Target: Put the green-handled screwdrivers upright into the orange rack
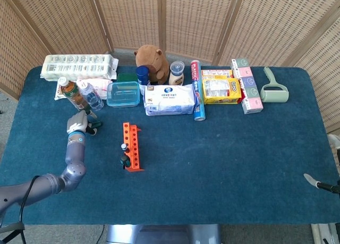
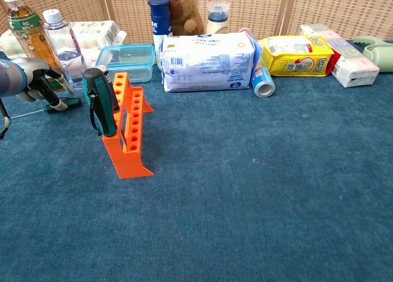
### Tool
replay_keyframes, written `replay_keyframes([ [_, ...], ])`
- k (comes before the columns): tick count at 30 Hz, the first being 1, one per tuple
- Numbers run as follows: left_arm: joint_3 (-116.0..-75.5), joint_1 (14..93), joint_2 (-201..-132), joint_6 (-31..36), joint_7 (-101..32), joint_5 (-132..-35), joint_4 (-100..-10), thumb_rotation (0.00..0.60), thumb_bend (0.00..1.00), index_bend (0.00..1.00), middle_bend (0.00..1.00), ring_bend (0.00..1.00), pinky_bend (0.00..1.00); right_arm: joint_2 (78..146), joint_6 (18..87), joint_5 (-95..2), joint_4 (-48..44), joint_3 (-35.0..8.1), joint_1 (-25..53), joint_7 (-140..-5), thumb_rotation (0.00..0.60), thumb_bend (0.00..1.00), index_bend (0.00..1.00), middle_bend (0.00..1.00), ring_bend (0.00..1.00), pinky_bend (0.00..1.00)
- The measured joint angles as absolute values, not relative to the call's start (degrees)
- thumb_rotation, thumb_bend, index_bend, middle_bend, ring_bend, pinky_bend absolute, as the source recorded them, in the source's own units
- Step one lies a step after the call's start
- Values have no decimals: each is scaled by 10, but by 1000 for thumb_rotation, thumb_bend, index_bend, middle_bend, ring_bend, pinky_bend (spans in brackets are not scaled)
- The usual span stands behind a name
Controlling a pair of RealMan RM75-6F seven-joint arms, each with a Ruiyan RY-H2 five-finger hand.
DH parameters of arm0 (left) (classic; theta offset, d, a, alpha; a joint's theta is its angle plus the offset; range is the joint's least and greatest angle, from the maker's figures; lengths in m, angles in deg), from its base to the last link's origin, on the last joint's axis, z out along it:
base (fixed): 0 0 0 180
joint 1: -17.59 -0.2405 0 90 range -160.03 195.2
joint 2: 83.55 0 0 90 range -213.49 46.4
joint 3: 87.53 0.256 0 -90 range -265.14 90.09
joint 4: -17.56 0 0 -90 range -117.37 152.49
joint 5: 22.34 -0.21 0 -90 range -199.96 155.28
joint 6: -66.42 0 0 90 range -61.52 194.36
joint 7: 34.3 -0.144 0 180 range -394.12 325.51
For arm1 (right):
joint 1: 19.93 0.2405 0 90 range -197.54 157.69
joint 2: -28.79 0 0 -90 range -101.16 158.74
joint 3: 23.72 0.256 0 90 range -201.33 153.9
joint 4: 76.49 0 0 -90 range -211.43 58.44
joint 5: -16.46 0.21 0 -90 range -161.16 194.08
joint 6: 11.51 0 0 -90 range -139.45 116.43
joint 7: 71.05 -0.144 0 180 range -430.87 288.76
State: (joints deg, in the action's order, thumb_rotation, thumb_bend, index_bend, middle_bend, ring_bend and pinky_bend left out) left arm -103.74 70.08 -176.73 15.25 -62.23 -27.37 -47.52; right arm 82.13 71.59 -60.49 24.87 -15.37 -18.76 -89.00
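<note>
One green-handled screwdriver (image 2: 100, 107) already stands upright in the orange rack (image 2: 130, 130); a second screwdriver (image 2: 61, 104) lies flat on the table, left of the rack, so I judge you about half done. Your left hand (image 2: 35, 79) hovers over its handle; whether the fingers touch or grip it, I cannot tell. Your right hand is hardly visible at the table's edge.

Not much readable here tbh. The tall red and white tube (image 1: 195, 74) lying at about 12 o'clock on the table has "PLASTIC" printed down its side, clear enough in the head view. The yellow snack bag (image 1: 221, 90) just right of it shows something like "LiCO" in blue letters, but I can't be sure. The white wipes pack (image 2: 207, 61) has a blue label, print too small to read.
</note>
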Motion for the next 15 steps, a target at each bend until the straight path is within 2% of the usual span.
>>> replay_keyframes([
  [15, -1062, 695, -1786, 135, -669, -260, -468, 600, 383, 399, 962, 970, 995, 820, 716, -605, 247, -153, -188, -894, 600, 86, 60, 60, 12, 0],
])
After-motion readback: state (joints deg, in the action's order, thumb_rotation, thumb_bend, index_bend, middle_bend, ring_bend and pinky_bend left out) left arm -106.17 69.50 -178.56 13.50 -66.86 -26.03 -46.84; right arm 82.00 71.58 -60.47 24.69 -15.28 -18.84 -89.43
